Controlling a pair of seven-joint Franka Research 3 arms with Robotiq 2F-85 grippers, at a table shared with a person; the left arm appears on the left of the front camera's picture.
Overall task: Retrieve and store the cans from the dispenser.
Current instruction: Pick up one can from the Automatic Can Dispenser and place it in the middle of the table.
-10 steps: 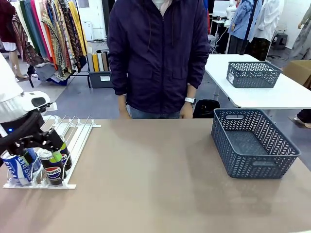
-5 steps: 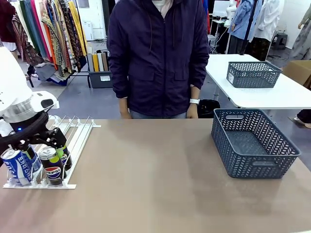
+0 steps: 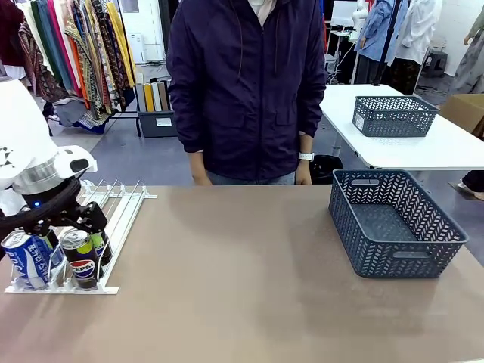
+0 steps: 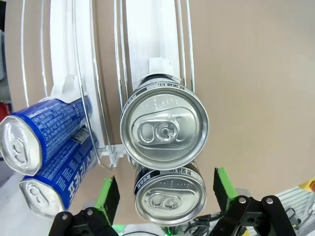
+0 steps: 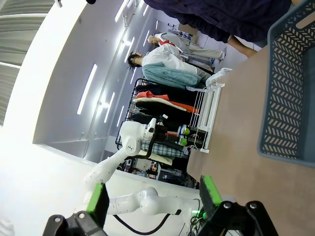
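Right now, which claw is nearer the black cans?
Left. The left claw hangs open just above the black cans; the right claw is far across the table, beyond the basket.

The right gripper [image 5: 152, 194] has its 2 green-padded fingers apart, empty; beyond lie a grey lattice basket [image 5: 288, 113], the white dispenser [image 5: 212, 110] and the left arm [image 5: 129, 143].
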